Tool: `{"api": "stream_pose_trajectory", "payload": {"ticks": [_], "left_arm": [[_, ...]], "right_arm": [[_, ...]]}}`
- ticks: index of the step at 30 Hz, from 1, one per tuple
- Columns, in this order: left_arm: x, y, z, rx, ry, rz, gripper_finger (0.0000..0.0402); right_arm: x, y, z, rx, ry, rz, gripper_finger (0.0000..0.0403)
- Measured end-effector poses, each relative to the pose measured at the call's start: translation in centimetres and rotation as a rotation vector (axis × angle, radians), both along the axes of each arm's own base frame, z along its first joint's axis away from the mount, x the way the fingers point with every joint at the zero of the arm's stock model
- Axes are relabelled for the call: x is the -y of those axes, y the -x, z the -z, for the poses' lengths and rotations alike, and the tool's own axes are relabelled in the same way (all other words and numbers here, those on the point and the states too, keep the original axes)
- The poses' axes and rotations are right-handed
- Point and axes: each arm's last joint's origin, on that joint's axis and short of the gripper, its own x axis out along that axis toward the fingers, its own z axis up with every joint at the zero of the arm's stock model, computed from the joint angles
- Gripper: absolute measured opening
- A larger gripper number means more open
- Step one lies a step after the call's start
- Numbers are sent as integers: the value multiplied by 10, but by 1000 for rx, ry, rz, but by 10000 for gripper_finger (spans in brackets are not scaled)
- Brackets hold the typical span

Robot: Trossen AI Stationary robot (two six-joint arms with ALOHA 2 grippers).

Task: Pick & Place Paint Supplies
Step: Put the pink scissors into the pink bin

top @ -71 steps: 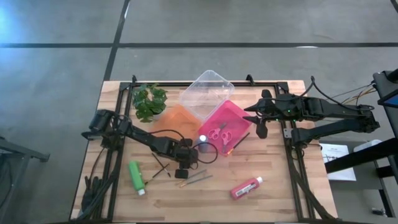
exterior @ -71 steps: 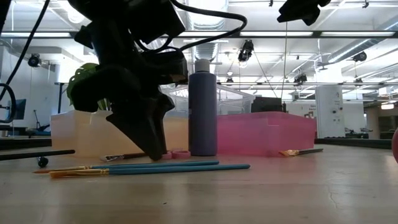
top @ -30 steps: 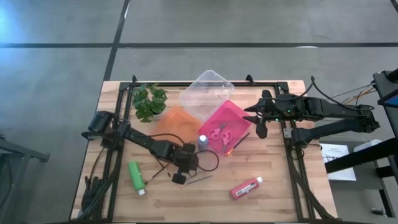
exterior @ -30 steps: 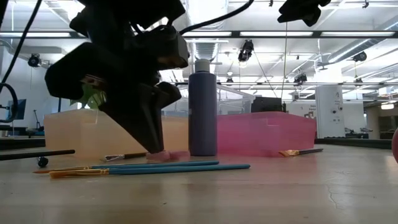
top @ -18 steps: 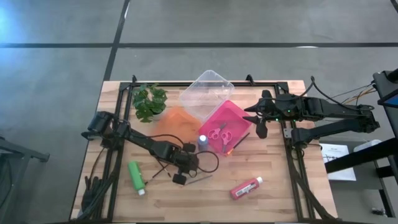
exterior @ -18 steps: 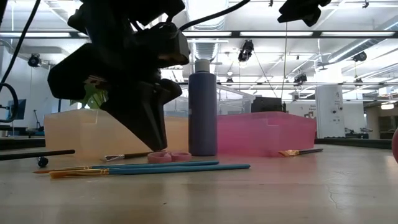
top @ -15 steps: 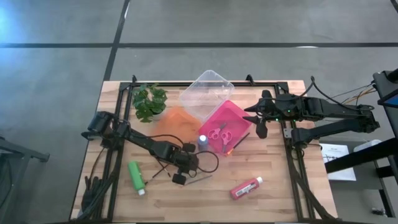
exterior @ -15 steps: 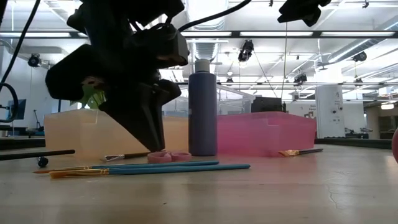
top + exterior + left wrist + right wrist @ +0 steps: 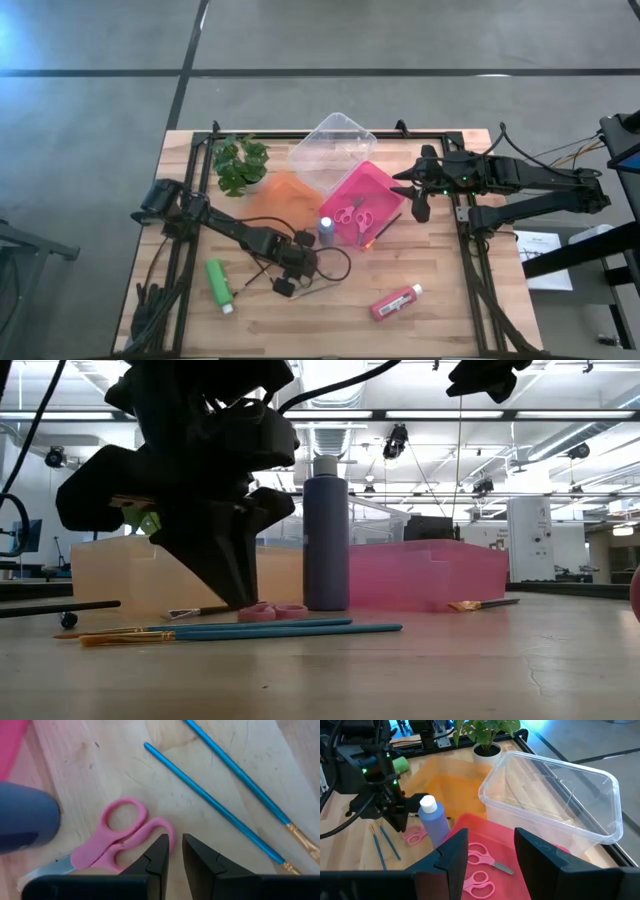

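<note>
My left gripper (image 9: 175,845) points down at the table, fingers shut to a slit, with its tip (image 9: 238,600) beside the handle loops of the small pink scissors (image 9: 117,840), which lie flat on the wood. The blue-purple bottle (image 9: 326,228) stands upright just behind them. Two blue brushes (image 9: 220,810) lie on the near side of the gripper. The green bottle (image 9: 219,284) and the red bottle (image 9: 396,301) lie on their sides. My right gripper (image 9: 490,855) is open and hovers high to the right of the pink tray. My left gripper comes from above, and one fingertip (image 9: 162,842) stands at the edge of the scissors' handle loop (image 9: 165,826). Whether it touches the loop I cannot tell.
The pink tray (image 9: 375,185) holds two more pink scissors (image 9: 480,852). Beside it are the orange tray (image 9: 285,195), the clear tray (image 9: 332,148) and the potted plant (image 9: 240,162). A brush (image 9: 485,603) lies by the pink tray. There is bare wood along the near edge.
My left gripper has drifted a little toward the table's near left, away from the blue-purple bottle. In the low view the scissors' pink loops now show clear beside its tip. The right arm has kept still.
</note>
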Motion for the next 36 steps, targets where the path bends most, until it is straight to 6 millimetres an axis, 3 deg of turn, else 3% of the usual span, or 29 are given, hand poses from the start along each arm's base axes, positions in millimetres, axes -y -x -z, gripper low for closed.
{"api": "stream_pose_trajectory", "payload": {"ticks": [22, 29, 36], "left_arm": [[1, -4, 15, -34, 3, 59, 63], [1, -4, 15, -35, 15, 57, 11], [8, -10, 7, -33, 42, 76, 4]], "right_arm": [[0, 1, 1, -8, -14, 2, 157], [0, 1, 1, -7, -19, 3, 157], [0, 1, 1, -7, -21, 4, 157]]}}
